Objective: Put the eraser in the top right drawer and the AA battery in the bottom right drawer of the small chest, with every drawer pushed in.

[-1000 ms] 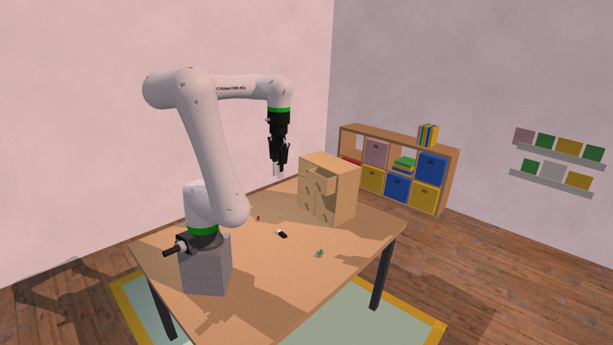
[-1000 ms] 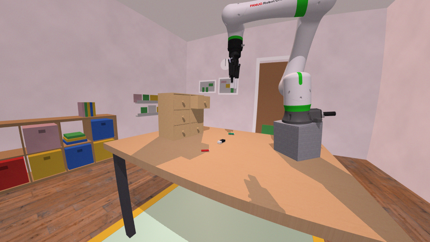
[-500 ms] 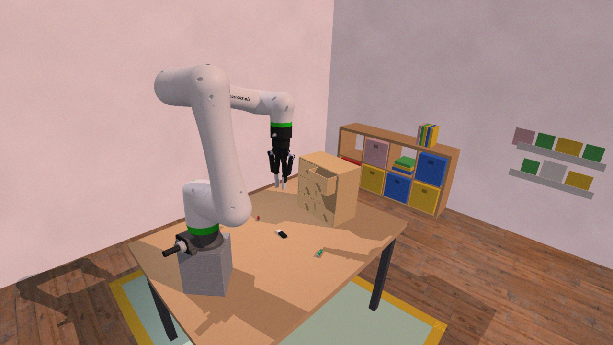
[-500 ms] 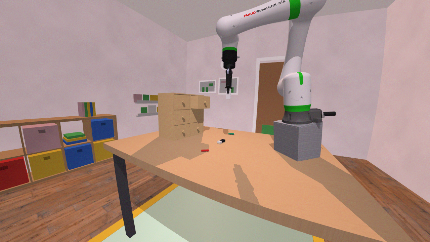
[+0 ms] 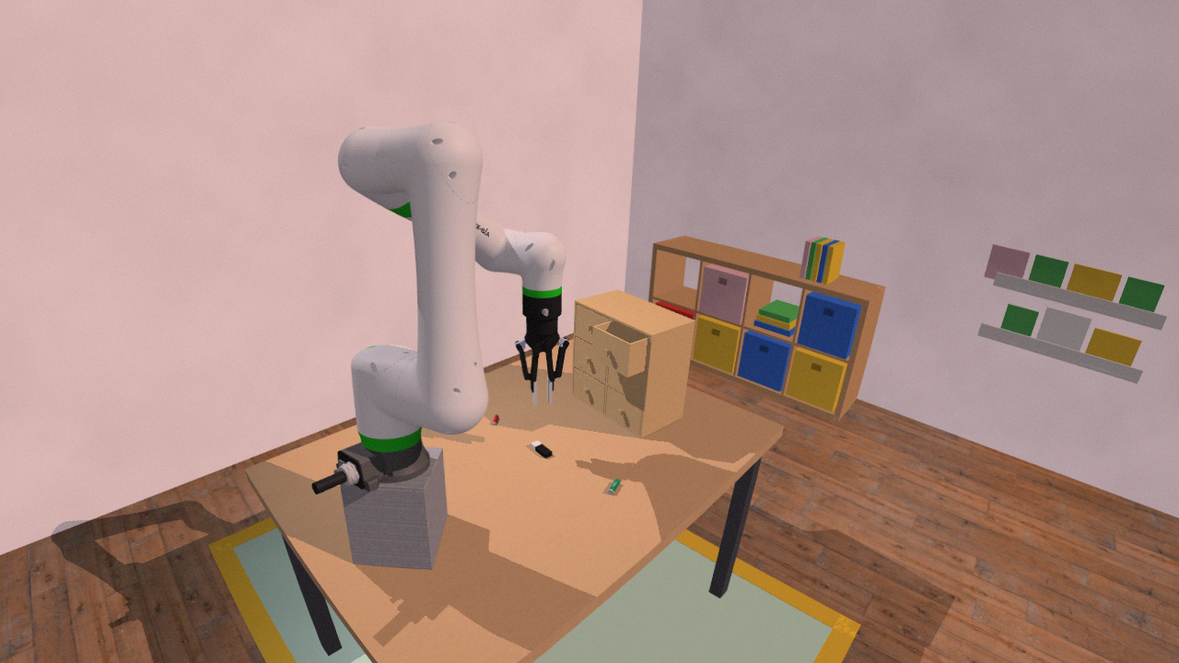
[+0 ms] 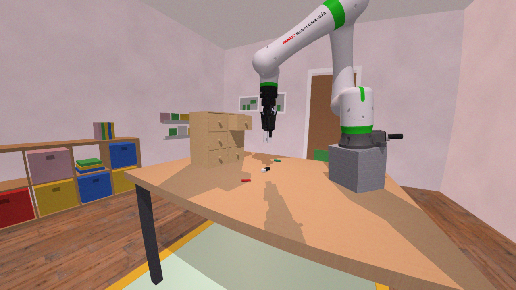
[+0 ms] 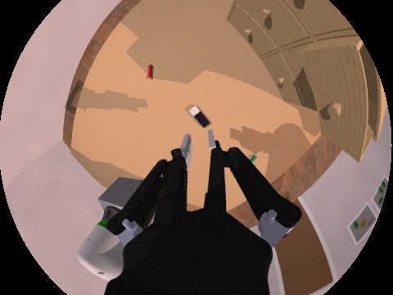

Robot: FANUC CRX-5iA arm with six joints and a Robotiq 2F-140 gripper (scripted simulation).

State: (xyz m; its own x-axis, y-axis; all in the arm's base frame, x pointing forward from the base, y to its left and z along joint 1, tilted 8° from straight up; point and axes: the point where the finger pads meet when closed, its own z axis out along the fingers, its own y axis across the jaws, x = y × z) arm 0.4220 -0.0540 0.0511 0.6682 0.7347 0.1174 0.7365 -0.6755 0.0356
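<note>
The small wooden chest [image 5: 633,358] stands at the far side of the table; it also shows in the exterior view [image 6: 216,138] and in the wrist view [image 7: 306,49]. Its top-row right drawer [image 5: 624,344] [image 6: 240,121] is pulled partly out; the other drawers are in. The black-and-white eraser [image 5: 541,449] [image 6: 265,169] [image 7: 199,116] lies on the table in front of the chest. The green AA battery [image 5: 613,487] [image 6: 277,160] [image 7: 252,159] lies farther toward the table edge. My gripper [image 5: 542,398] [image 6: 267,139] [image 7: 200,138] points down, well above the table near the eraser, partly open and empty.
A small red thing [image 5: 495,418] [image 6: 246,179] [image 7: 150,71] lies on the table left of the eraser. The arm's grey pedestal [image 5: 395,511] stands at the near corner. A shelf unit with coloured boxes [image 5: 766,321] stands on the floor behind the table.
</note>
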